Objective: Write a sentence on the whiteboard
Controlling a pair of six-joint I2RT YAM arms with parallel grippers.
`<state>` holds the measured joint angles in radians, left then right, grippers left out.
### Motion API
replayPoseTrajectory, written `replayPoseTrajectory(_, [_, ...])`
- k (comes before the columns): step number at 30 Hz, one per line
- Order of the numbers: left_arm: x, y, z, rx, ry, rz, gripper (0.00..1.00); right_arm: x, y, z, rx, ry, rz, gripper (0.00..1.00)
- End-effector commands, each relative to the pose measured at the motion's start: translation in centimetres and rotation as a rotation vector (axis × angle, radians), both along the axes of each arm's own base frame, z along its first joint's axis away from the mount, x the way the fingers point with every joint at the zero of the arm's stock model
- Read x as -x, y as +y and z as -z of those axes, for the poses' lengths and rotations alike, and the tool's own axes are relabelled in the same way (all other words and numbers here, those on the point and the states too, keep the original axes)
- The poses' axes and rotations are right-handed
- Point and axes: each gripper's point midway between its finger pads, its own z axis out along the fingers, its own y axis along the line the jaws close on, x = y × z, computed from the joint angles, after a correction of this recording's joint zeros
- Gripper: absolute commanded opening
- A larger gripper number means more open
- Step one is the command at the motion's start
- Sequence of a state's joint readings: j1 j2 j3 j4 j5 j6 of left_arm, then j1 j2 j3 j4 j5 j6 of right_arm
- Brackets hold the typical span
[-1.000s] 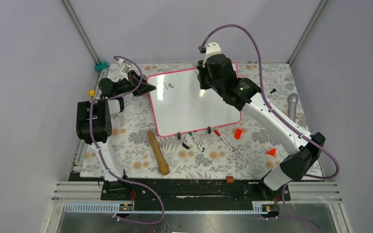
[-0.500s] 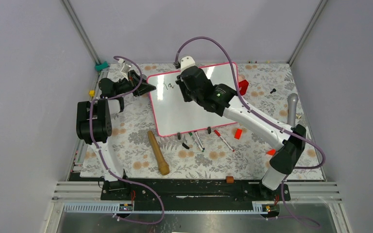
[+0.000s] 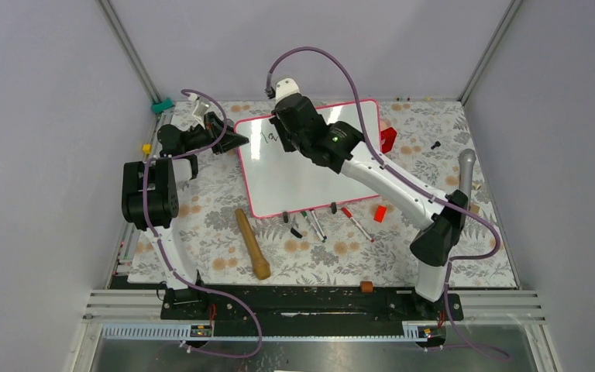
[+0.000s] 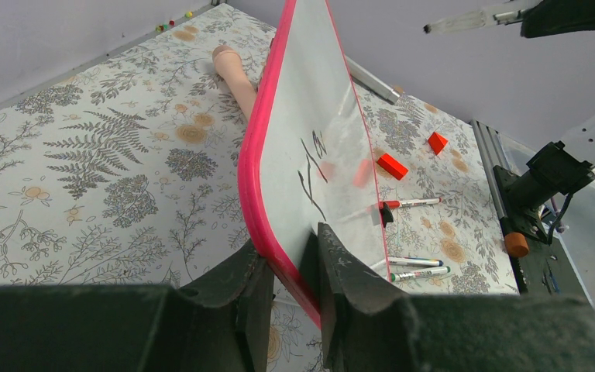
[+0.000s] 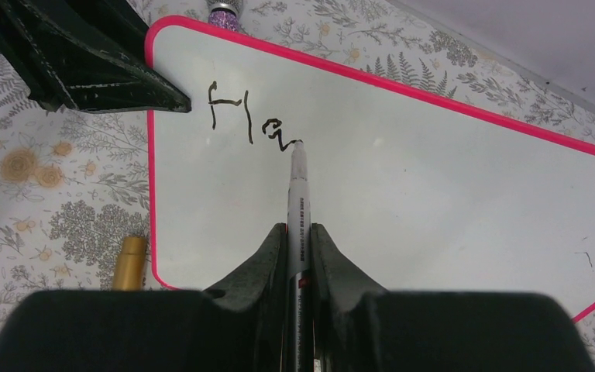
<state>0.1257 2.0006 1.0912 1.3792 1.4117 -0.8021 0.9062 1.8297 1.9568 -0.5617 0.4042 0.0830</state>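
The whiteboard (image 3: 302, 182), white with a pink frame, lies mid-table. My left gripper (image 3: 232, 141) is shut on its left edge; in the left wrist view the fingers (image 4: 290, 248) pinch the pink rim of the whiteboard (image 4: 310, 101). My right gripper (image 3: 288, 136) hangs over the board's upper left, shut on a grey marker (image 5: 298, 186). The marker tip touches the whiteboard (image 5: 434, 170) at the end of the sentence (image 5: 248, 120), which reads "Ha" in black. The sentence (image 4: 310, 167) also shows in the left wrist view.
Loose markers (image 3: 314, 225) and a red-capped marker (image 3: 356, 223) lie just below the board's near edge. A wooden peg (image 3: 252, 243) lies front left. Red blocks (image 3: 380, 213) (image 3: 388, 138) sit right of the board, and a microphone (image 3: 465, 167) lies far right.
My right arm has swung left across the board, from the middle of its upper part to the letters at its upper left. The left gripper and the board have stayed put.
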Motion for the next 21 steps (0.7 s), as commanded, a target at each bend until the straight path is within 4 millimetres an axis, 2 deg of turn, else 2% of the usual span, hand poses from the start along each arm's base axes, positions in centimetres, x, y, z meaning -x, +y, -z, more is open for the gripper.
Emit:
replayPoseTrajectory(1, [3.3,-0.4,3.0,-0.138,-0.158,0.225,0.00,-0.5,0.2,-0.2,0.034,-0.005,0.015,0.00])
replayPoseTrajectory(16, [3.3,-0.4,3.1,-0.139,-0.158,0.225,0.00,-1.7,2.3,2.8,0.104,0.083,0.013,0.00])
replayPoseTrajectory(21, [3.3,-0.4,3.0,-0.139,-0.158,0.226,0.00,-2.0,2.3,3.3,0.125,0.088,0.030,0.00])
